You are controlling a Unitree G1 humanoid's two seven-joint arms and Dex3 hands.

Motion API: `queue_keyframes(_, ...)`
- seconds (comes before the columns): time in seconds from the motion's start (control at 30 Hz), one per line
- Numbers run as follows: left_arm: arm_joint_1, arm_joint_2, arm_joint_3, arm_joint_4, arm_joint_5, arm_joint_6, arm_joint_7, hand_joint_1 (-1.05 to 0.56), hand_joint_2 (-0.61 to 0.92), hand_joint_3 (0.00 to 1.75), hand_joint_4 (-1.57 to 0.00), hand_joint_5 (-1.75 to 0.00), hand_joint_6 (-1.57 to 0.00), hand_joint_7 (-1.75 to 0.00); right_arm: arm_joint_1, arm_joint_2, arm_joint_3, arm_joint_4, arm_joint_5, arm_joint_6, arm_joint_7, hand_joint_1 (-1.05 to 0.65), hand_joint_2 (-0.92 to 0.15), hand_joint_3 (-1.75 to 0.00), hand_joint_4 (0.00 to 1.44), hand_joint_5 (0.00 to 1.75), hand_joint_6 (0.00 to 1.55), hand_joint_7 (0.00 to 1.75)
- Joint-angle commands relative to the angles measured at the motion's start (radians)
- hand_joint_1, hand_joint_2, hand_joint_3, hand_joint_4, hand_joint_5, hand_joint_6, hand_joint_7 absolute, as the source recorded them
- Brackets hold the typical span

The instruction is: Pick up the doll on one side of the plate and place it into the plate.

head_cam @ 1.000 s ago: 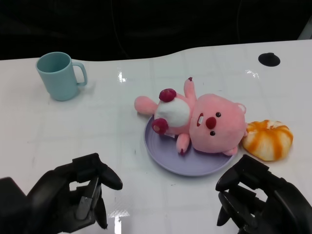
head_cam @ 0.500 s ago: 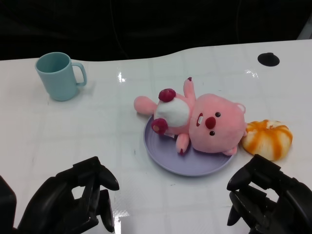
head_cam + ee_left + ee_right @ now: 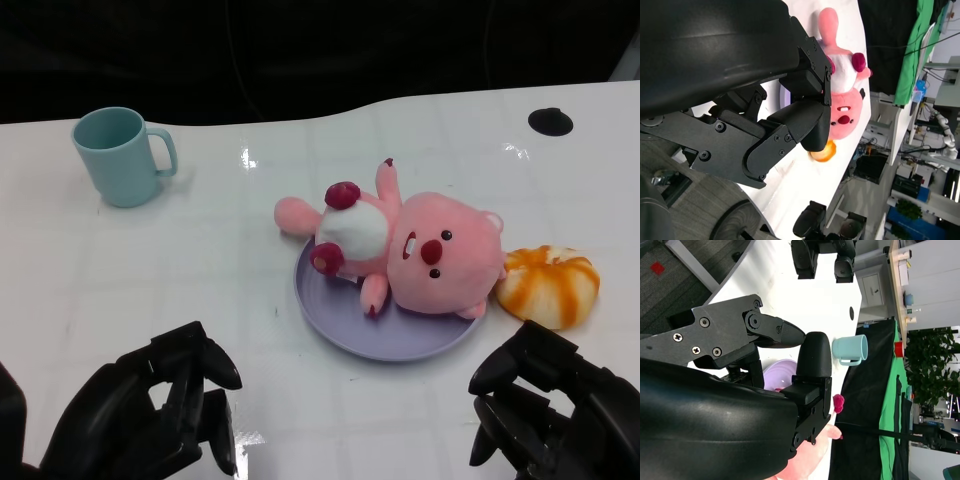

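A pink plush doll (image 3: 410,250) with a white belly lies on its back across the lavender plate (image 3: 340,325) at the table's middle; one leg hangs over the plate's far left rim. The left wrist view shows the doll (image 3: 842,95) past the fingers; the right wrist view shows a sliver of the plate (image 3: 780,375). My left hand (image 3: 150,415) hovers at the near left with fingers curled in, holding nothing. My right hand (image 3: 545,420) sits at the near right, below the plate, fingers likewise curled and empty. Both are apart from the doll.
A teal mug (image 3: 120,155) stands at the far left. An orange and white striped plush (image 3: 548,285) lies against the plate's right side. A black round cap (image 3: 551,121) sits in the table at the far right. The table's dark far edge runs behind.
The right hand has moved slightly to the right; the left hand has hardly moved. The doll and plate have not moved.
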Motion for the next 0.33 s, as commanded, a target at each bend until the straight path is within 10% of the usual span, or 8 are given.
queue_keyframes(0.03,0.005,0.004,0.0,0.011,0.016,-0.029,-0.02,-0.15,0.48,1.32,-0.83,-1.75,-0.72,-1.61,0.008,-0.011,-0.019,0.0,0.014,-0.018,0.008,-0.33,-0.92,-0.59,0.53,1.75,0.44,1.61)
queue_keyframes(0.33,0.004,-0.006,0.004,0.001,0.018,-0.024,-0.015,-0.14,0.49,1.32,-0.82,-1.75,-0.72,-1.6,0.011,-0.015,-0.031,-0.007,0.017,-0.011,0.005,-0.33,-0.92,-0.6,0.52,1.75,0.42,1.62)
